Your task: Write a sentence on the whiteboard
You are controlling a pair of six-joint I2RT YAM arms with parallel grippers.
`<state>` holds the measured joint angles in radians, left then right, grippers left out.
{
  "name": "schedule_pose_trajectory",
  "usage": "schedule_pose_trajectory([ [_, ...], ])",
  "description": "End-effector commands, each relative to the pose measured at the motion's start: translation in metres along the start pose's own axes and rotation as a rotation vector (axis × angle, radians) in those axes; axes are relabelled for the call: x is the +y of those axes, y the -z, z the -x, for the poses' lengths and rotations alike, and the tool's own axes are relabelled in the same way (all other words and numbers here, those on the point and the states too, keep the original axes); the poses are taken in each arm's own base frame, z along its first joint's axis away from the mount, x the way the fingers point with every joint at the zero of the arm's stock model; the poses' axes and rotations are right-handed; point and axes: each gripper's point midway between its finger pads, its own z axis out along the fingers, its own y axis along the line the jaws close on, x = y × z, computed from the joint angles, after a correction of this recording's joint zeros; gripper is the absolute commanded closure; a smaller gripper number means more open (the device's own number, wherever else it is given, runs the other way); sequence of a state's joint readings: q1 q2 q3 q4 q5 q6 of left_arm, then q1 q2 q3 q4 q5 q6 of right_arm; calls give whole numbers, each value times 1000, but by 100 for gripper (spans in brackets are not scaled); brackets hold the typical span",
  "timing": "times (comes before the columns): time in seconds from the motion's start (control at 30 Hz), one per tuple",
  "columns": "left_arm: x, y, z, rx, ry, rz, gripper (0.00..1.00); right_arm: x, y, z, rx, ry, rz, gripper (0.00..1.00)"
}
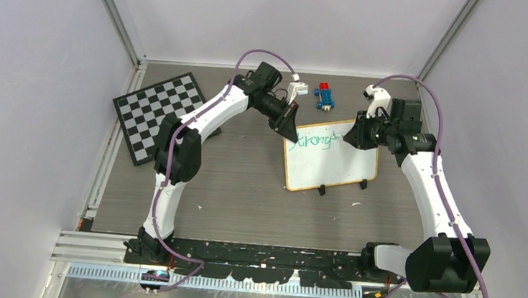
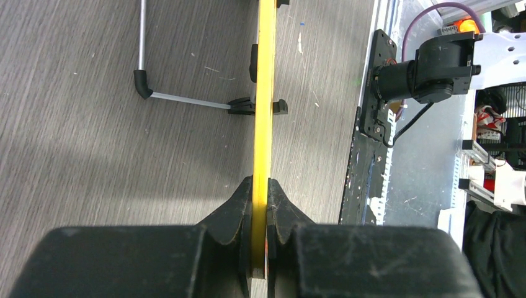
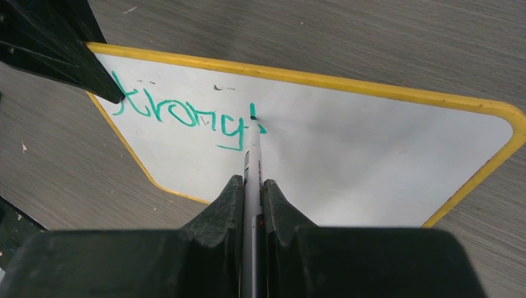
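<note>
The whiteboard (image 1: 331, 168), white with a thin yellow-tan frame, stands tilted on the grey table right of centre. Green handwriting (image 1: 311, 140) on its top line reads "Strong". My left gripper (image 1: 290, 126) is shut on the board's top left edge. In the left wrist view the frame (image 2: 263, 93) runs edge-on between the jaws of the left gripper (image 2: 260, 192). My right gripper (image 3: 250, 186) is shut on a white marker (image 3: 251, 164). The marker's tip touches the board (image 3: 384, 161) just right of the last letter of the writing (image 3: 180, 115).
A black-and-white checkerboard (image 1: 156, 111) lies at the back left. A blue and red toy (image 1: 325, 97) sits behind the board. Two black clips (image 1: 322, 190) hold the board's lower edge, and a wire stand (image 2: 146, 81) props it from behind.
</note>
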<state>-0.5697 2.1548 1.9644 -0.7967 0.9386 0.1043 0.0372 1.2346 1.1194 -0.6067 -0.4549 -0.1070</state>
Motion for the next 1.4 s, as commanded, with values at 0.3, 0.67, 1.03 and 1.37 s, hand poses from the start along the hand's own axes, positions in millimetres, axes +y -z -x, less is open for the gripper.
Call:
schedule_pose_trajectory([
  [0.3, 3, 0, 3, -6, -37, 32, 100, -1, 3, -20, 50, 42, 0, 100],
  [0.67, 2, 1, 3, -6, -36, 32, 100, -12, 11, -10, 37, 78, -78, 100],
  [1.03, 1, 1, 4, -9, -35, 28, 100, 3, 23, 22, -59, 84, -31, 100],
  [1.37, 0, 2, 3, -9, -39, 31, 100, -4, 14, 31, -79, 67, -44, 100],
])
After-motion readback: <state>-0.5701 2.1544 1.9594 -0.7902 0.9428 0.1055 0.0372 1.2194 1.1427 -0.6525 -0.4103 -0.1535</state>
